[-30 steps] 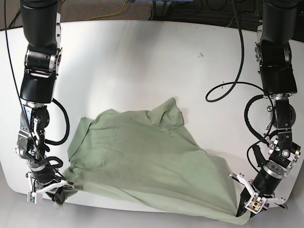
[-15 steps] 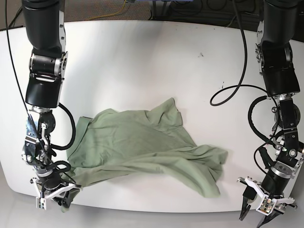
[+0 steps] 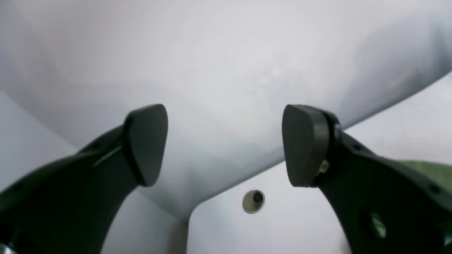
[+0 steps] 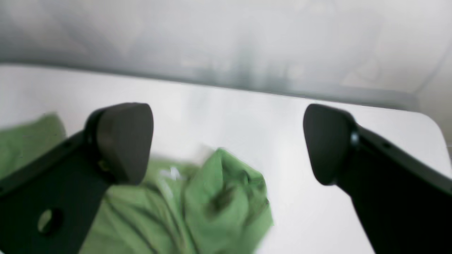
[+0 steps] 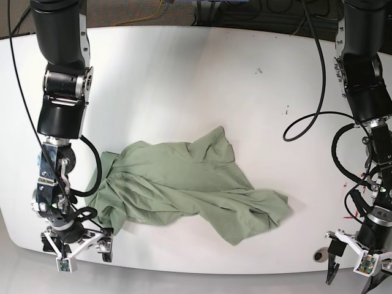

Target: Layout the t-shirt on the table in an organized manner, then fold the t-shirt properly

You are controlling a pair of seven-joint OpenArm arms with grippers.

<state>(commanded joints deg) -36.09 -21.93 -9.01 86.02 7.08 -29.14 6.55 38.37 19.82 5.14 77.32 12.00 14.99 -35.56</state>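
The pale green t-shirt (image 5: 184, 187) lies loose and crumpled in the middle of the white table (image 5: 184, 79), its near edge bunched back on itself. My left gripper (image 5: 352, 280) hangs open off the table's near right edge, well apart from the cloth. The left wrist view shows this gripper (image 3: 224, 141) empty, with a sliver of t-shirt (image 3: 430, 173) at the far right. My right gripper (image 5: 75, 243) is open at the near left edge, just beside the t-shirt's lower left corner. Between its spread fingers in the right wrist view, the right gripper (image 4: 226, 141) looks onto a blurred fold of t-shirt (image 4: 219, 197).
A round grey grommet (image 5: 318, 254) sits near the table's front right corner, also seen as the grommet (image 3: 253, 201) under the left gripper. Black cables (image 5: 306, 122) loop beside the arm at the base view's right. Small dark specks (image 5: 258, 71) mark the far table.
Both grippers have let go of the shirt's near edge and opened. The stretched front hem has dropped back and bunched up on the table. Both grippers moved slightly to the base view's right and nearer the table edge.
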